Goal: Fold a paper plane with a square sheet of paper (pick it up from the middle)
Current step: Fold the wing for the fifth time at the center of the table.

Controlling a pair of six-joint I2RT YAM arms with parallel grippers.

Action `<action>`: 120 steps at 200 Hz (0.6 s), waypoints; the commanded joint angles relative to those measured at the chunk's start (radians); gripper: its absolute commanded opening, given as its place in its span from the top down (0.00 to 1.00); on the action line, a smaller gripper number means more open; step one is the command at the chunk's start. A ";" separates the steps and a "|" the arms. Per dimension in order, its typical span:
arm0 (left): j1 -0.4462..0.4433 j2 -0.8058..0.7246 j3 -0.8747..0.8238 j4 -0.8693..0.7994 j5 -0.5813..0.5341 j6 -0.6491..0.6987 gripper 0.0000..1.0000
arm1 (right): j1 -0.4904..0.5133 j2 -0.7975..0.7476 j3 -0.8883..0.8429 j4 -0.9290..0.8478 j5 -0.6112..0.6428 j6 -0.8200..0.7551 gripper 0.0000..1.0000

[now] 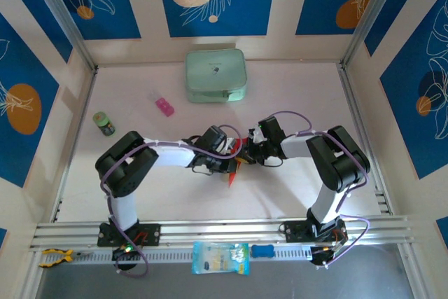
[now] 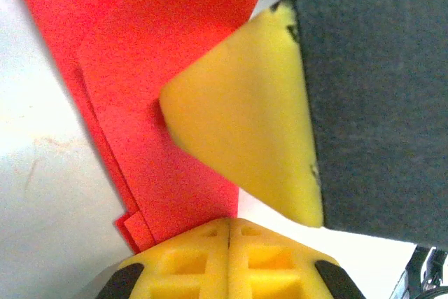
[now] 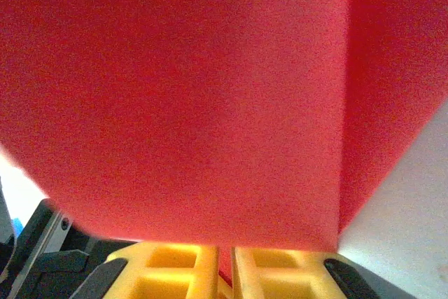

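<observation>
The red sheet of paper [image 1: 232, 175] lies at the table's middle, folded into stacked layers [image 2: 140, 89] with a sharp tip toward the near edge. Both arms meet over it. My left gripper [image 2: 229, 223] is shut, its yellow tips flush together against the paper's lower edge, with nothing seen between them. My right gripper [image 3: 224, 250] is slightly open at the sheet [image 3: 175, 89]: red shows in the thin slit between its jaws, and the paper stands close before its camera. One yellow finger of the right gripper [image 2: 245, 131] rests on the paper in the left wrist view.
A pale green case [image 1: 215, 75] sits at the back middle. A small pink block [image 1: 164, 106] and a small green bottle [image 1: 104, 123] lie to the left. Pliers [image 1: 56, 257] and a blue packet [image 1: 220, 258] rest on the near rail.
</observation>
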 commanded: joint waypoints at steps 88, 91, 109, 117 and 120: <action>0.005 0.027 -0.128 -0.158 0.035 0.154 1.00 | -0.054 -0.231 -0.037 -0.106 -0.004 -0.077 0.84; 0.004 0.027 -0.128 -0.155 0.036 0.153 1.00 | -0.049 -0.228 -0.040 -0.099 -0.007 -0.076 0.84; 0.005 0.030 -0.123 -0.158 0.033 0.153 1.00 | -0.006 -0.200 -0.035 -0.084 -0.013 -0.088 0.85; 0.005 0.029 -0.123 -0.161 0.030 0.151 1.00 | 0.013 -0.186 -0.027 -0.083 -0.011 -0.096 0.86; 0.005 0.029 -0.122 -0.161 0.029 0.152 1.00 | 0.020 -0.181 -0.025 -0.083 -0.009 -0.098 0.86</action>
